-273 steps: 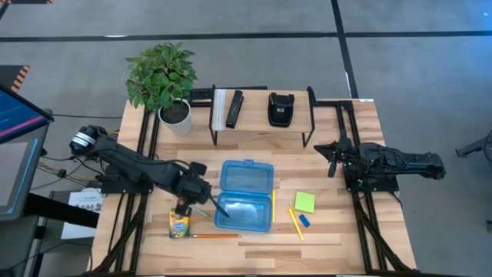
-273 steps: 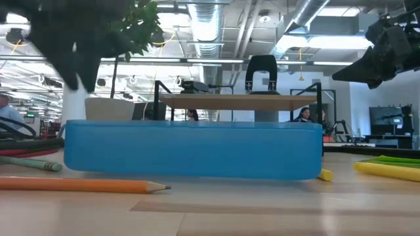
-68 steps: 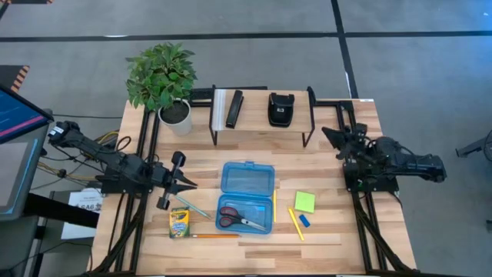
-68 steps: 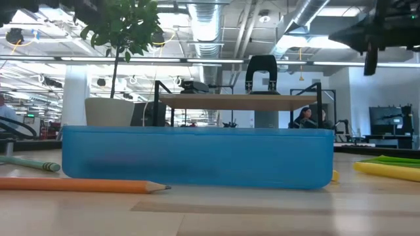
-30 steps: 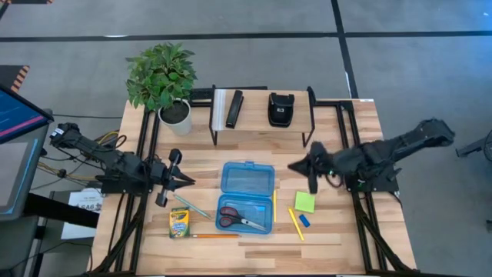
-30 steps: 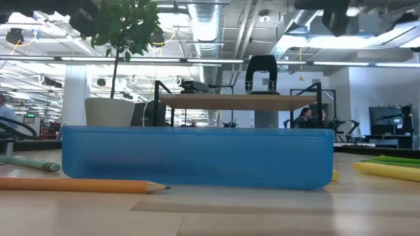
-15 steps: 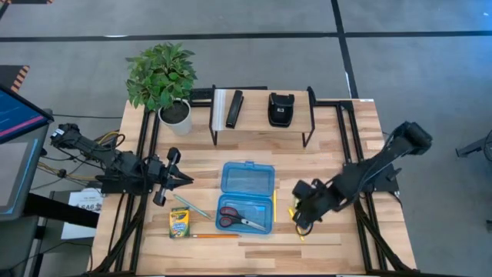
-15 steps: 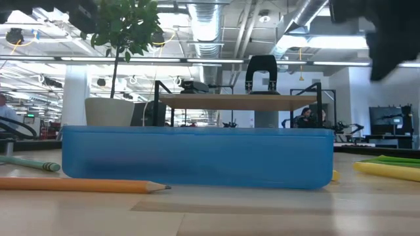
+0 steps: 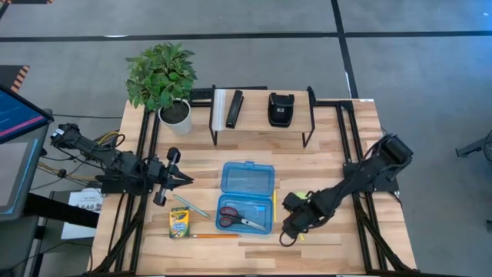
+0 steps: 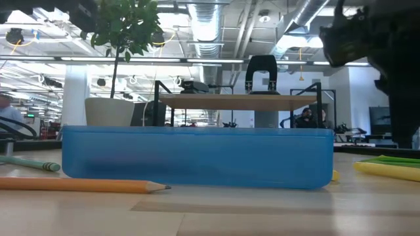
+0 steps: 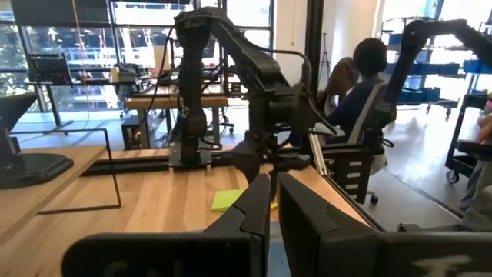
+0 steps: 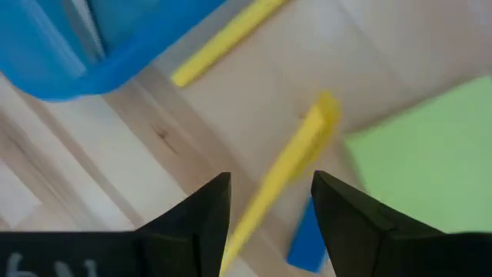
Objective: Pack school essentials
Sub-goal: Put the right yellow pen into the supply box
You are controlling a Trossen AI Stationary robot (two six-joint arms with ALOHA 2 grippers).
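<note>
1. We see the right hand [image 9: 290, 223] low over the tabletop [image 9: 361, 231], just right of the blue case [image 9: 246, 197]. Its fingers [image 12: 196, 219] are parted a moderate width and empty.
2. In the right wrist view a yellow pencil [image 12: 288, 173] lies directly between and ahead of the fingers, its long axis running roughly along the hand's line of sight, not across the gap. We judge the hand must close across the shaft.
3. A blue eraser [image 12: 307, 235] lies just beside that pencil, and the green pad [image 12: 430, 154] is near on the same side. A second yellow pencil [image 12: 231, 38] rests against the case edge.
4. Scissors [image 9: 240, 221] already lie in the open case.
5. The crayon box [image 9: 179, 223] and the orange pencil [image 9: 211, 235] are left of the case and in front of it, nearer the left arm.
6. The left hand [image 9: 184, 180] waits at the left edge, fingers nearly together, holding nothing.
7. We judge the right arm far the nearer to the pencil.
</note>
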